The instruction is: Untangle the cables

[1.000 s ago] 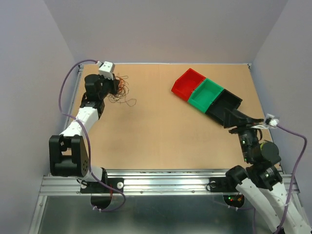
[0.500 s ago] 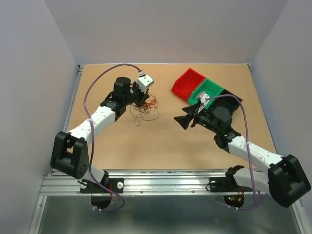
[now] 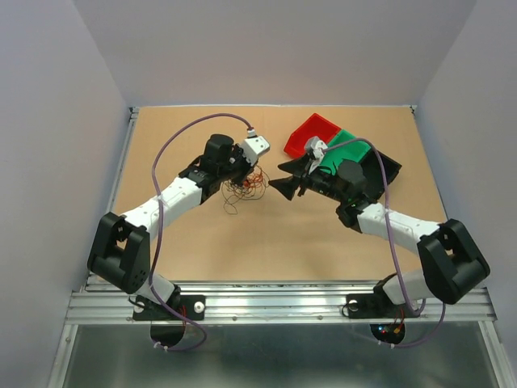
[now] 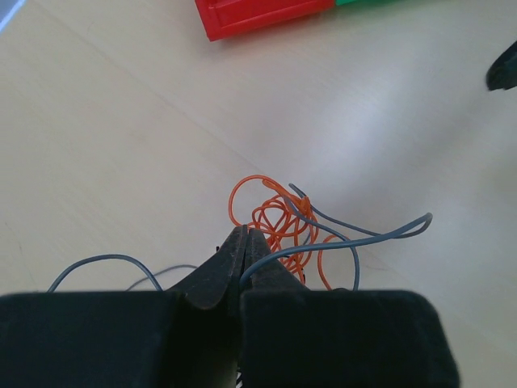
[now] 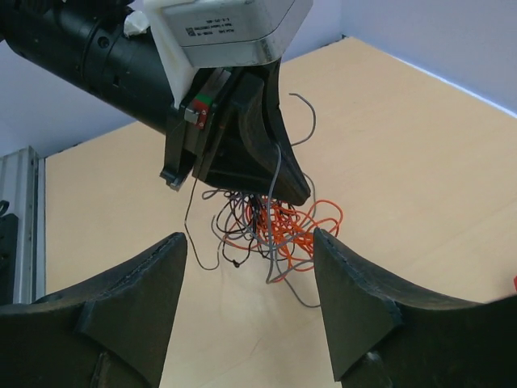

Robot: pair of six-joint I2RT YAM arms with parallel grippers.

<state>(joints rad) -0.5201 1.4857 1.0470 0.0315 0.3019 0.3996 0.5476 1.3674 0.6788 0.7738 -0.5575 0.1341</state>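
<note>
Orange-grey curly cables [image 4: 300,207] | left pincer [image 4: 245,236] clamped | right pincer [image 5: 249,242] agape

The tan table [image 3: 275,238] bears the cables [image 3: 246,184] and a red bin [image 3: 313,133], green bin [image 3: 355,149] and black bin [image 3: 388,166].

red bin [image 4: 260,14] cut by top edge, black bin [image 3: 388,166] partly behind right arm [image 3: 396,223], cables [image 3: 246,183] perhaps too fine to separate

The left arm [image 3: 174,194] and the right arm [image 3: 396,226] wear white shells between rounded black joints, on blocky black bases. A thin purple cable [image 3: 174,136] loops along each. The left tool [image 4: 245,234] has black wedge-shaped fingers [image 5: 262,149], a white labelled camera box [image 5: 230,28] and a small red-and-green tab [image 5: 199,113]. The right tool [image 5: 249,242] is matte black.
</note>
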